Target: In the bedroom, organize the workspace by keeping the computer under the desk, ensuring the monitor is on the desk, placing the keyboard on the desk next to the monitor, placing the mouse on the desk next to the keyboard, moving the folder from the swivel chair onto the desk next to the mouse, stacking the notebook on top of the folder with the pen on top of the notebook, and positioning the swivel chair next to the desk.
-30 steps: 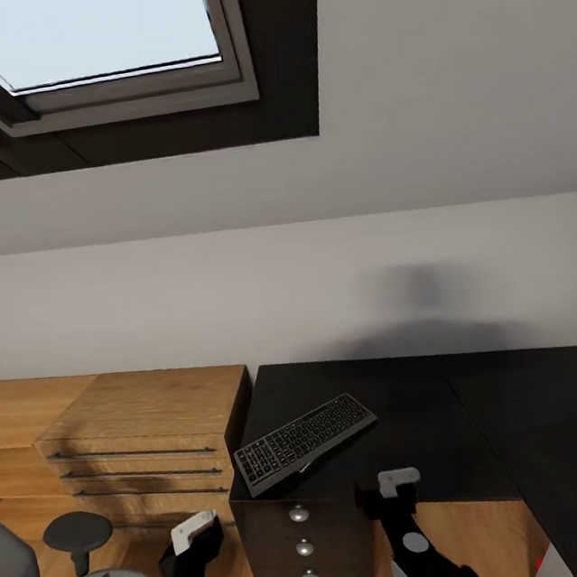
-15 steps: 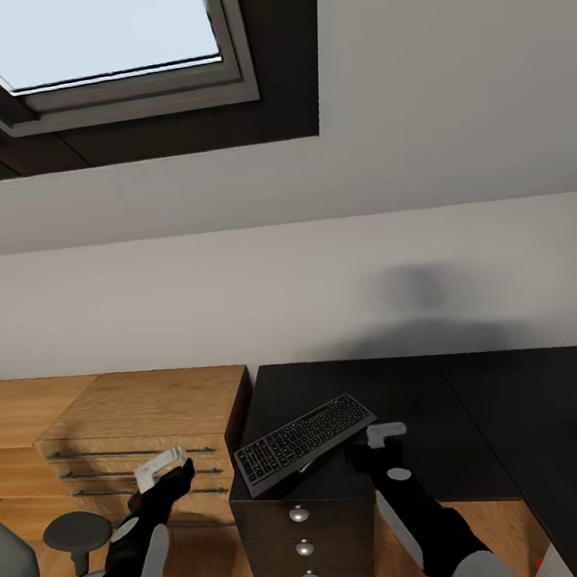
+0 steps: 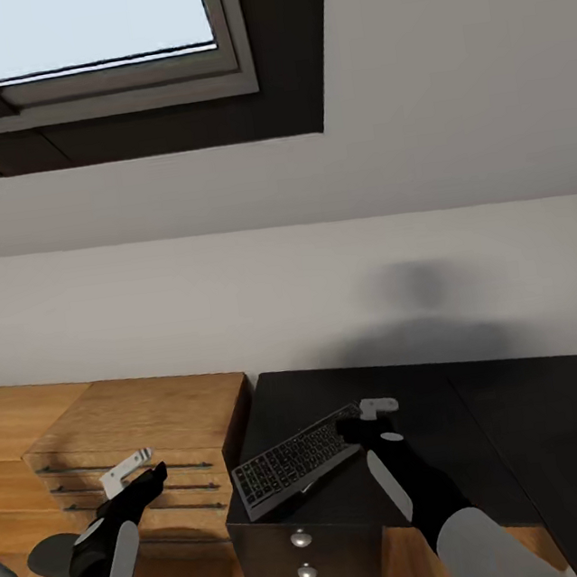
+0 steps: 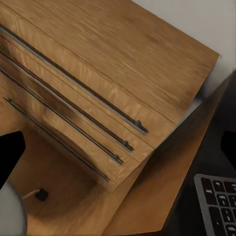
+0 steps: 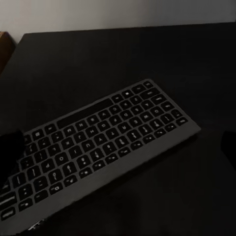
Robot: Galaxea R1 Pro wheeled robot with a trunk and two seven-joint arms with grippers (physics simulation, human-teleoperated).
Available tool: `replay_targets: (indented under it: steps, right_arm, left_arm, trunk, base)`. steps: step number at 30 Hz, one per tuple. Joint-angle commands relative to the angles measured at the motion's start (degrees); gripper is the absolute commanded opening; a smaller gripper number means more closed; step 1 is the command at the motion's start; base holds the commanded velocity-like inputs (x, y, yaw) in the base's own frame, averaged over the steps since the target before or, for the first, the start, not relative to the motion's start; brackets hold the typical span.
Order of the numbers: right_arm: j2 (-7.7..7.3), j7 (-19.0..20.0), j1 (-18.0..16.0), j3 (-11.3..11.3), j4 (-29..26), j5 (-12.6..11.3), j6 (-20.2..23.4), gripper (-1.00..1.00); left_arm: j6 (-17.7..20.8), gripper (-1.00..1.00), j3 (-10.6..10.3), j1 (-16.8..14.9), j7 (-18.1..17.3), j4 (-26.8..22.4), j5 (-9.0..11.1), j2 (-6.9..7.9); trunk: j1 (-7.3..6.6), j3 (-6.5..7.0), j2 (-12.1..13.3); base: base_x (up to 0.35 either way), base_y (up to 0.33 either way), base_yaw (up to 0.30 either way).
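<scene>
The slim black keyboard with pale-lettered keys [image 3: 297, 460] lies askew on the long black desk [image 3: 433, 415], low in the head view's centre. The right gripper [image 3: 364, 415] hovers at the keyboard's far right end; whether its jaws are parted cannot be told. The left gripper [image 3: 131, 473], equally unreadable, hangs at lower left before the light wooden chest with bar handles [image 3: 134, 427].

You have open black surface [image 3: 488, 417] to the right of and beyond the keyboard [image 3: 298, 462], which lies askew at the near-left corner. On the left, the wooden chest [image 3: 144, 435] stands just beside the surface (barely a gap). The white wall [image 3: 325, 293] closes the far side.
</scene>
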Motion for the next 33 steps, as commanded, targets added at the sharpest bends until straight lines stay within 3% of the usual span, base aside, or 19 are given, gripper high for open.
replay_targets:
  steps: [1, 18, 25, 33]
  right_arm:
    - [-0.05, -0.5, 0.0, 0.3, -0.1, -0.5, 0.2, 1.00]
    - [-0.17, -0.3, 0.1, 0.6, -0.1, -0.3, 0.3, 1.00]
    - [-0.15, -0.4, 0.1, 3.6, 0.1, 1.3, 0.5, 1.00]
    - [-0.14, -0.4, 0.1, 4.9, 0.3, 1.6, 0.5, 1.00]
  left_arm:
    - [0.2, 1.00, 0.0, 0.0, 0.3, 0.0, 0.6, -0.03]
    - [0.3, 1.00, 0.0, 0.0, 0.3, 0.1, 0.6, -0.11]
    - [0.2, 1.00, 0.0, 0.0, 0.3, 0.4, 0.6, -0.12]
    - [0.2, 1.00, 0.0, 0.0, 0.3, 0.4, 0.6, -0.13]
  trunk:
    - [0.03, -0.03, -0.1]
    - [0.03, -0.05, -0.1]
    - [0.03, -0.10, -0.1]
    - [0.03, -0.11, -0.1]
  base:
    - [0.085, 0.000, 0.100]
    - [0.032, 0.000, 0.241]
    - [0.148, 0.000, 0.066]
    - [0.202, 0.000, 0.008]
